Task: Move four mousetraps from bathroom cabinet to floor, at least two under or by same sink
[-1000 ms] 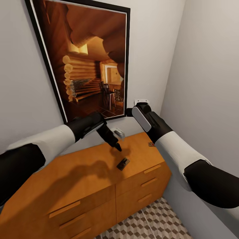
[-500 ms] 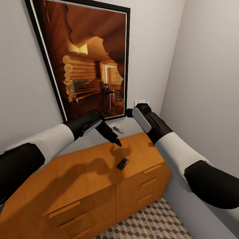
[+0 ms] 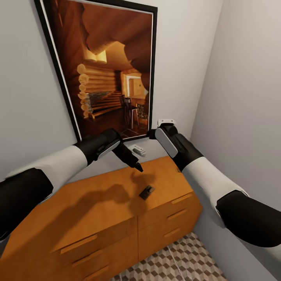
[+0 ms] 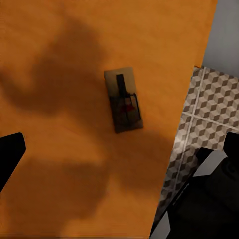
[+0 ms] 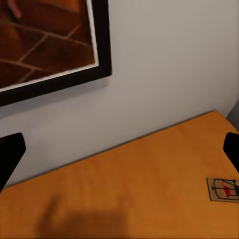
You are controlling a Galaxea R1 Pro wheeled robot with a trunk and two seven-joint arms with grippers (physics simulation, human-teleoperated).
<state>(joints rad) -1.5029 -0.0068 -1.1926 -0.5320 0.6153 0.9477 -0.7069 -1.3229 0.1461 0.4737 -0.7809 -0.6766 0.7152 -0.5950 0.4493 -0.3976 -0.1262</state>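
One mousetrap (image 3: 146, 192) lies flat on top of the orange-brown cabinet (image 3: 89, 207), towards its right end. My left gripper (image 3: 137, 168) hovers a little above and behind it. In the left wrist view that mousetrap (image 4: 123, 100) lies between the spread black fingertips (image 4: 10, 155), so the left gripper (image 4: 119, 149) is open and empty. My right gripper (image 3: 153, 132) is raised near the wall, over the cabinet's right end. In the right wrist view it (image 5: 119, 152) is open and empty, with a second mousetrap (image 5: 222, 189) lying on the cabinet top (image 5: 129, 199) near the edge.
A large black-framed picture (image 3: 109, 70) hangs on the wall behind the cabinet. The side wall (image 3: 249, 117) stands close on the right. Cube-patterned floor tiles (image 3: 171, 261) show in front of the cabinet's drawers (image 3: 171, 220).
My left gripper has risen slightly above the mousetrap. The head view has shifted a little, so the camera moved. Neither mousetrap has moved.
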